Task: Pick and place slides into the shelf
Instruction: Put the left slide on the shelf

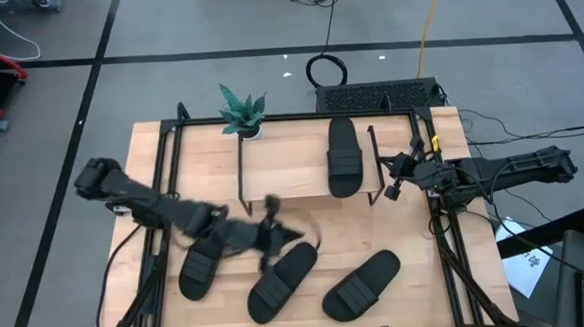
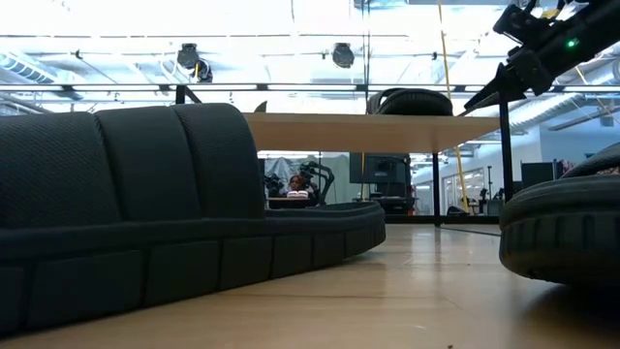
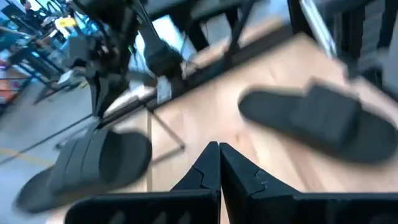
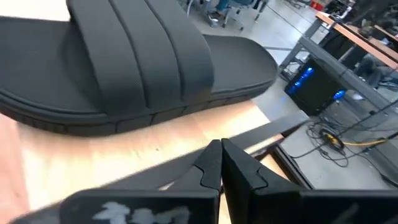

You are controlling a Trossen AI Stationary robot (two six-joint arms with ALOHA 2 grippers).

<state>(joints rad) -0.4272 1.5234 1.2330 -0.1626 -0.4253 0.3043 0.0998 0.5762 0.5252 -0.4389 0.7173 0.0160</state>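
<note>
One of four slides is placed, as far as the pictures show: a single black slide (image 1: 343,157) lies on the light wood top board of the shelf (image 1: 282,164), toward the board's right end, toe and heel running front to back. Three are left on the table (image 1: 416,227) in front of the shelf: one slide (image 1: 202,263) off the shelf's front-left corner, a second (image 1: 281,280) in front of the shelf's middle, and a third (image 1: 361,284) in front of its right half, all lying at a slant. So the count is four slides, one shelf, and a small potted plant (image 1: 242,114) standing just behind the shelf's left rear corner. The left gripper (image 1: 272,225) hangs in front of the shelf's left half, between the first and second loose slides; its wrist view shows the fingers (image 3: 208,167) pressed together with nothing between them. The right gripper (image 1: 392,189) sits just off the shelf's right end, beside the placed slide, its fingers likewise closed and empty. By my judgement the task is about a quarter done, with three pick-ups to go.
</note>
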